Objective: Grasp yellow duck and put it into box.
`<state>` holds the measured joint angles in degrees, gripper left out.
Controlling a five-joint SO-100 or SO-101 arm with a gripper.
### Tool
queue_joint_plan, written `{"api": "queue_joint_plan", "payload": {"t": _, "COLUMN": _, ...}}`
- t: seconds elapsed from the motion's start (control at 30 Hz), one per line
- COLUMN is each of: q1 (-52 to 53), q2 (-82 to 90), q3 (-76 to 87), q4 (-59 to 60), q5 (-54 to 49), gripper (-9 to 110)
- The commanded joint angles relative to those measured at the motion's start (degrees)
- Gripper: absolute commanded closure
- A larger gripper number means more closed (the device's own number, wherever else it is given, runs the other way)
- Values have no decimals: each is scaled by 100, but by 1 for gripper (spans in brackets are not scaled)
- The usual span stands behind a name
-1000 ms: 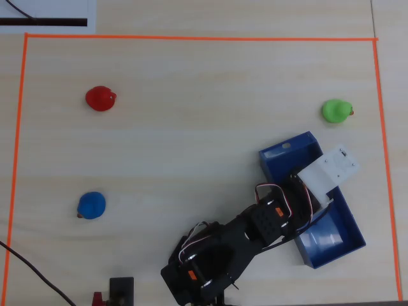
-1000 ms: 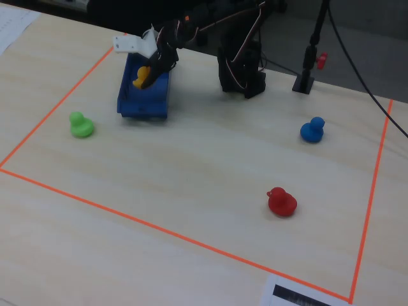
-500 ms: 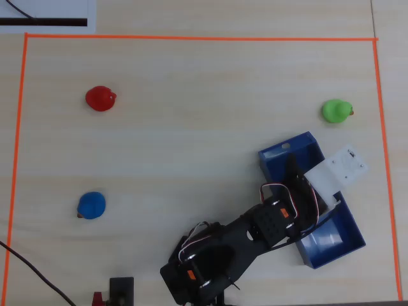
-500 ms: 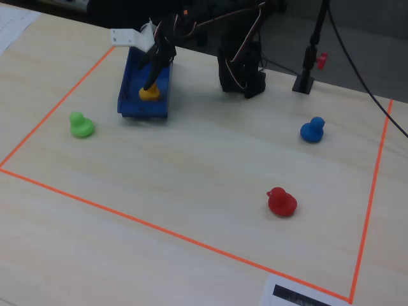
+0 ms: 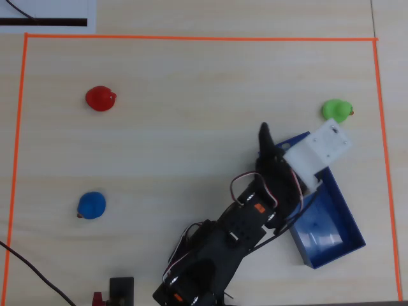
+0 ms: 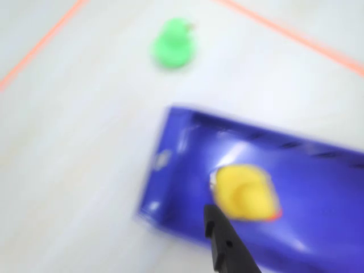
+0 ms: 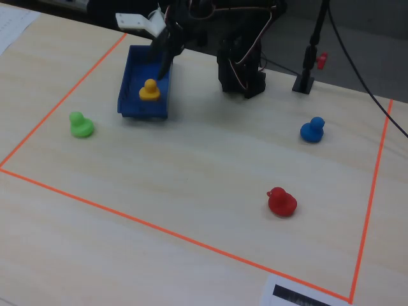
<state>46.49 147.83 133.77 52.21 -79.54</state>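
Note:
The yellow duck [image 7: 150, 90] sits upright on the floor of the blue box [image 7: 141, 113], near its front end, free of the gripper. In the wrist view the duck [image 6: 244, 192] lies in the box [image 6: 187, 165], with one black finger [image 6: 224, 244] just in front of it. My gripper [image 7: 162, 54] hangs open above the box's front end and holds nothing. In the overhead view the gripper [image 5: 280, 150] and its white mount cover the upper end of the box [image 5: 331, 213] and hide the duck.
A green duck [image 7: 81, 124] stands left of the box, a blue duck [image 7: 312, 130] and a red duck [image 7: 281, 202] to the right. Orange tape [image 7: 127, 217] frames the work area. The arm's base [image 7: 242, 70] and a black stand [image 7: 306, 80] sit behind.
The gripper let the yellow duck go; it now rests in the box. The gripper has since lifted and swung toward the box's front end.

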Motion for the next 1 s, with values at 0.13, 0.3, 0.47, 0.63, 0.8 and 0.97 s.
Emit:
{"api": "queue_joint_plan", "payload": {"t": 0.13, "q1": -2619, "q2": 2285, "q3": 712, "q4": 1521, "q5": 439, "gripper": 47}}
{"api": "queue_joint_plan", "payload": {"t": 0.3, "q1": -3173, "q2": 3190, "q3": 1670, "q4": 1942, "q5": 378, "gripper": 47}}
{"api": "queue_joint_plan", "payload": {"t": 0.47, "q1": -3384, "q2": 3788, "q3": 2681, "q4": 1819, "q5": 281, "gripper": 48}}
{"api": "queue_joint_plan", "payload": {"t": 0.63, "q1": -3595, "q2": 4175, "q3": 3454, "q4": 1538, "q5": 325, "gripper": 48}}
{"api": "queue_joint_plan", "payload": {"t": 0.8, "q1": -3709, "q2": 4175, "q3": 4113, "q4": 1116, "q5": 352, "gripper": 51}}
{"api": "queue_joint_plan", "payload": {"t": 0.97, "q1": -3797, "q2": 4175, "q3": 4438, "q4": 1002, "q5": 536, "gripper": 55}}
